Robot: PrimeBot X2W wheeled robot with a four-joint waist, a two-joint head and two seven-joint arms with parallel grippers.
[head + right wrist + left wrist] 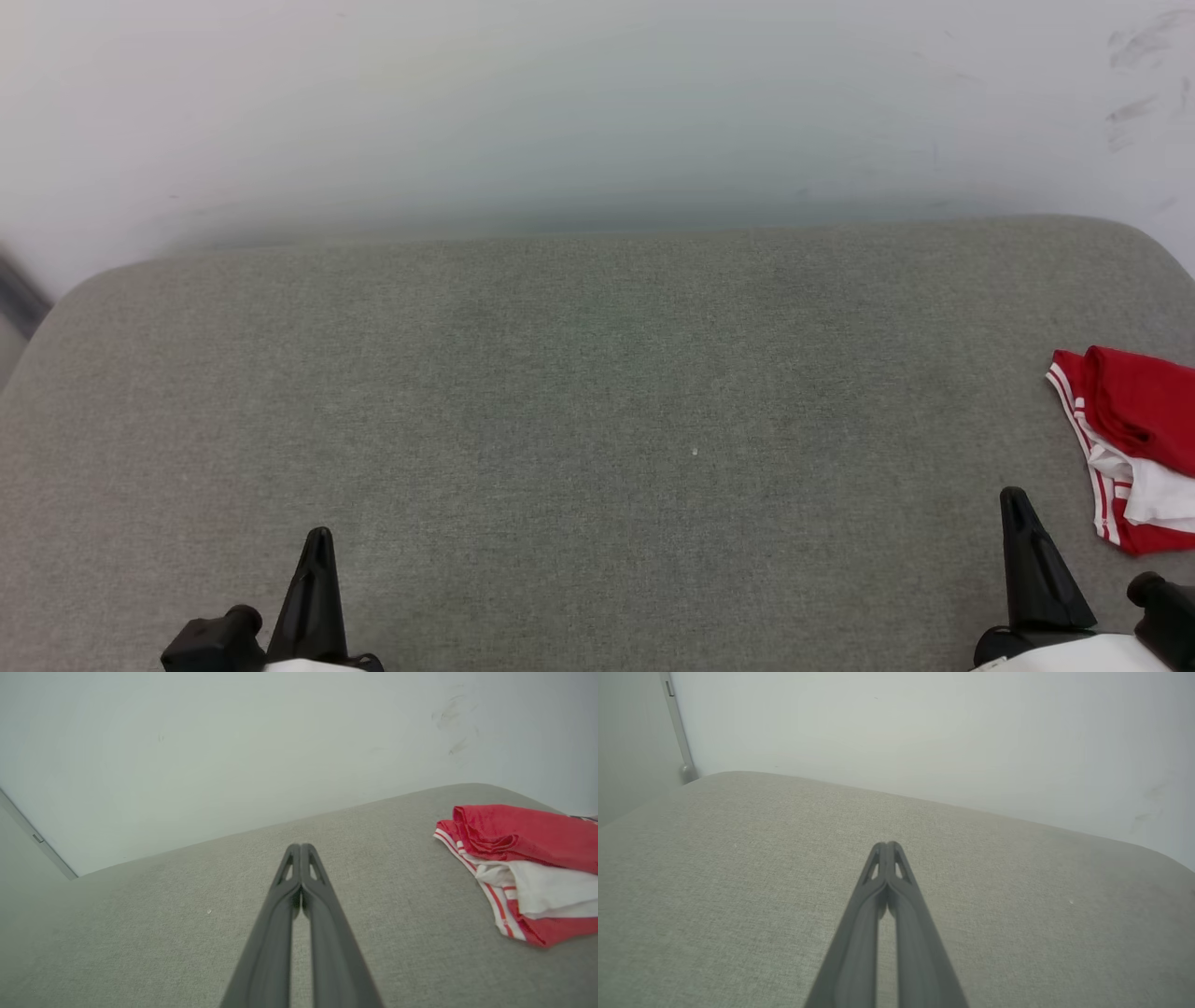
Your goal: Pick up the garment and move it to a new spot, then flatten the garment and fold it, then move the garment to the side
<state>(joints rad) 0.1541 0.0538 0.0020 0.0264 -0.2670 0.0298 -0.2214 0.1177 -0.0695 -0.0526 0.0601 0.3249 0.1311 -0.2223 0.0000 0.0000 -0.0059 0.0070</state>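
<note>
The crumpled jersey [1144,401] looks soft and light (left tool [887,847], right tool [301,848]: tips together, empty); pinch its striped edge [1074,411].

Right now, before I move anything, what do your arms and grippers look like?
The left gripper and right gripper match: two long dark grey fingers, tapering to narrow tips with small triangular cut-outs. Black joint housings at their bases meet white forearm covers.

One garment [1134,439], one grey table top, and two tools: left tool [319,541] and right tool [1014,501].
</note>
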